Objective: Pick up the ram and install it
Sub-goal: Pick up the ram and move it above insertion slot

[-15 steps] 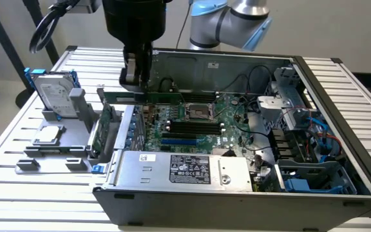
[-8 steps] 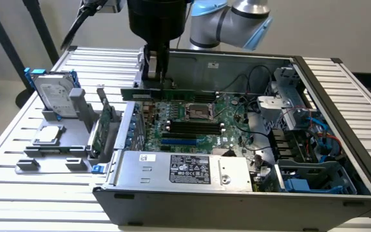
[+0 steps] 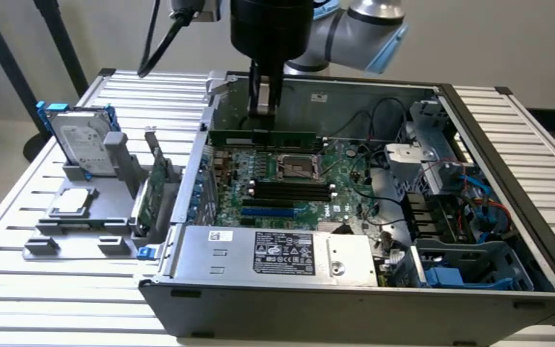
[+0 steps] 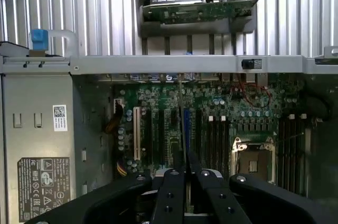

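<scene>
Nearest the lens in the exterior view is the front wall of the computer case (image 3: 355, 307), with the grey power supply (image 3: 277, 253) just behind it at lower centre of the frame. My arm (image 3: 355, 22) comes in at top centre, its silver joint toward the upper right and the black wrist pointing straight down. My gripper (image 3: 264, 110) hangs vertical over the far side of the motherboard (image 3: 345, 177), close to the case's back wall. My fingers (image 3: 256, 94) are clamped on the ram (image 3: 292, 137), pinching its upper edge a little left of its middle. The stick stands on edge, level, its length running across the frame just above centre. The black memory slots (image 3: 289, 191) lie lower in the frame, just below the CPU socket (image 3: 297, 166). The ram's lower edge hangs clear of the board. At the left of the frame, on the slatted table (image 3: 27, 303), a grey fixture (image 3: 75, 235) carries the hard drive (image 3: 80, 141) in its blue frame and the green expansion card (image 3: 157, 184). From my wrist, my two black fingers are closest, side by side, with the ram's thin edge held between them and reaching out over the motherboard. It runs the same way as the slots beneath it. Beyond the board stands the case's side wall, and past that the fixture with the expansion card.
</scene>
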